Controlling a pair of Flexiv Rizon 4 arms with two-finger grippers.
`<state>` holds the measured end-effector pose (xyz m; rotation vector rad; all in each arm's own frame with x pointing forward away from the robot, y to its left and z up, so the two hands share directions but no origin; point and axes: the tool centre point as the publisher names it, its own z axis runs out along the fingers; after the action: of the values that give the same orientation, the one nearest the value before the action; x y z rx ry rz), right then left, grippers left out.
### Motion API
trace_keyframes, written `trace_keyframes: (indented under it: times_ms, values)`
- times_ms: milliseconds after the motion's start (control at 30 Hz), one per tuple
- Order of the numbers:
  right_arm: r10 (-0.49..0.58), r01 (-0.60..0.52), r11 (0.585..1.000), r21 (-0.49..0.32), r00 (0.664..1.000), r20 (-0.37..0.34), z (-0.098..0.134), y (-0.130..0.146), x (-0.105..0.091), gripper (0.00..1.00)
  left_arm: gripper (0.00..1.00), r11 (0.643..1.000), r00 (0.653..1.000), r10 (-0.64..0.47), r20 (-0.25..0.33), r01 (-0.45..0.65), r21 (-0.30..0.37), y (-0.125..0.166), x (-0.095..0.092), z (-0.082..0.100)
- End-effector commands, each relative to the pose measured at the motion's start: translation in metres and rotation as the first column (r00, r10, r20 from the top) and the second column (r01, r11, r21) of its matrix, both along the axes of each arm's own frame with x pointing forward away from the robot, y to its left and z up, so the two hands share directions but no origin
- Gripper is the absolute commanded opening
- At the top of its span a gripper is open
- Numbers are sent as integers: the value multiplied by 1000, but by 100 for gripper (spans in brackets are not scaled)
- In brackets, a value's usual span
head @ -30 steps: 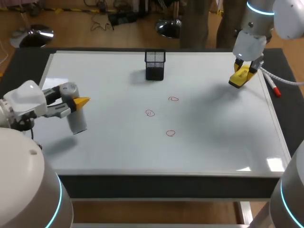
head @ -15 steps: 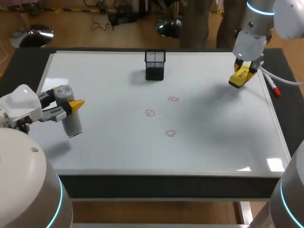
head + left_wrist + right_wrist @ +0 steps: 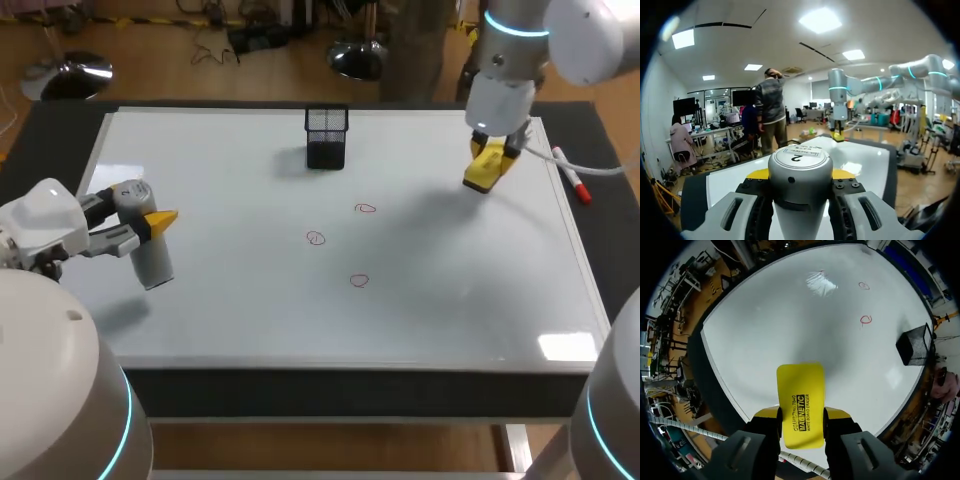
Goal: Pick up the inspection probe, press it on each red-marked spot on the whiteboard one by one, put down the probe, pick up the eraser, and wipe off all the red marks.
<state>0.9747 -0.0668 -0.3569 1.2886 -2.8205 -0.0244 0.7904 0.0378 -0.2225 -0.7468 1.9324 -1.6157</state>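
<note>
So the whiteboard (image 3: 230,320) covers pretty much the whole dark table (image 3: 590,125), lying flat. Our left arm comes in over the board's left edge. The left gripper (image 3: 150,216) has both fingers clamped on the probe (image 3: 152,255), a grey cylinder with a rounded top, gripped near its upper end. In the left wrist view it sits snug between the yellow tips, one on each side. The probe hangs a bit tilted over the left part of the board, well apart from the marks, and its lower end is clear of the surface. Our right arm is over the far right part of the board. The right gripper (image 3: 488,152) is closed on the yellow eraser (image 3: 478,175), pinching its long sides. Most of the eraser sticks out past the fingertips, held clear of the board. The black mesh cup (image 3: 326,137) stands upright near the far edge, around the middle. A marker (image 3: 570,182) with a red tip lies along the board's right edge. The three red marks (image 3: 365,208) are small loops near the middle of the board, all unwiped
</note>
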Motion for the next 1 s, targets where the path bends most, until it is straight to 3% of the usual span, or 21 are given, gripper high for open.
trace_keyframes:
  times_ms: [33,467,800,1000]
  values:
    - [48,-46,998,-32,998,45,12,26,-26,0,0,1000,1000,5,2,-5,0,-1,0,1]
    - [289,-290,957,10,955,60,16,133,-86,0,0,1000,1000,5,2,-5,0,-1,0,1]
    - [461,-460,887,-32,886,50,3,217,-127,0,0,1000,1000,5,2,-5,0,-1,0,1]
    - [547,-546,837,-32,836,45,-9,265,-140,0,0,1000,1000,5,2,-5,0,-1,0,1]
